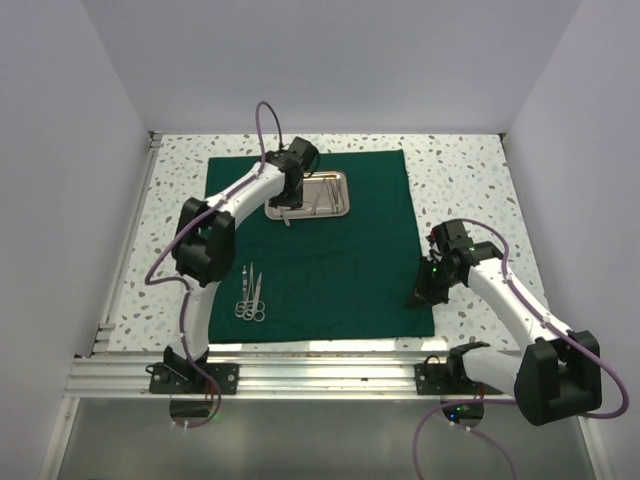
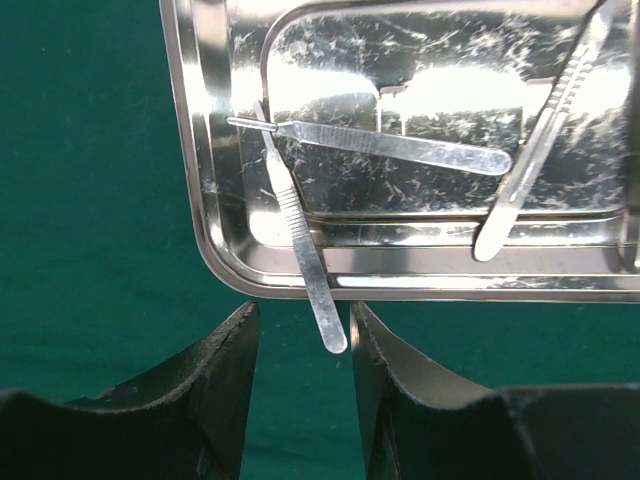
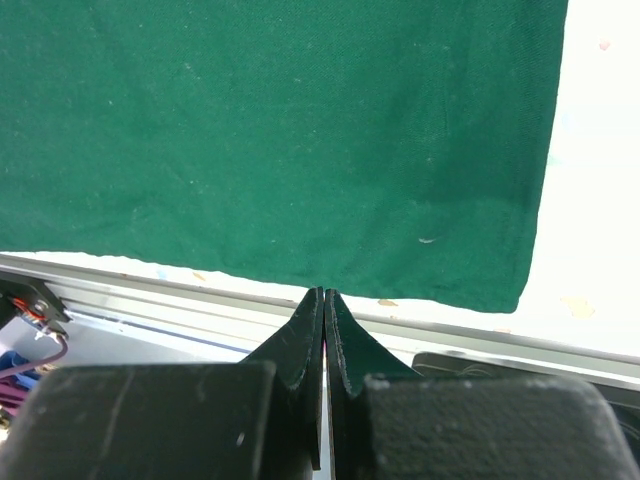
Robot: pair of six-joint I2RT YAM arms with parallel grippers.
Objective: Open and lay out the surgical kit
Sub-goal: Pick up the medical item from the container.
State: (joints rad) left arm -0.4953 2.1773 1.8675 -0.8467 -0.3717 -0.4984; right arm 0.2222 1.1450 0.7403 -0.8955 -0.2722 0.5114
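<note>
Left gripper (image 2: 303, 318) hangs over the near left corner of the tray (image 2: 200, 150). We find its fingers (image 2: 235, 370) spread, with no grip on anything. Between them lies the loose end of one slim tool (image 2: 298, 235). This tool rests slanted across the tray's near rim, its thin tip inside and its flat end out over the cloth (image 1: 330, 270). The flat end sits close to one finger; we cannot tell whether they touch.

We count two more flat tools in the tray. The second tool (image 2: 400, 148) lies across the floor, and its thin end meets the first tool near the tray's left side. The third tool (image 2: 535, 150) lies slanted at the right, with the second tool's flat end right up against it.

We see the cloth spread flat as a square sheet on the speckled table (image 1: 460, 170). The tray stands on the cloth's far middle part. Ringed tools (image 1: 251, 298) lie side by side on its near left part, rings toward the near edge, well apart from the tray. We cannot tell scissors from forceps at this size.

We find the right gripper (image 3: 323, 295) at the cloth's right edge, just beside the near right corner. Its fingers are pressed together and we see nothing between them. In the wrist view the tips sit at the cloth's edge; we cannot tell whether they touch it. A metal rail (image 1: 320, 375) runs along the table's near side.
</note>
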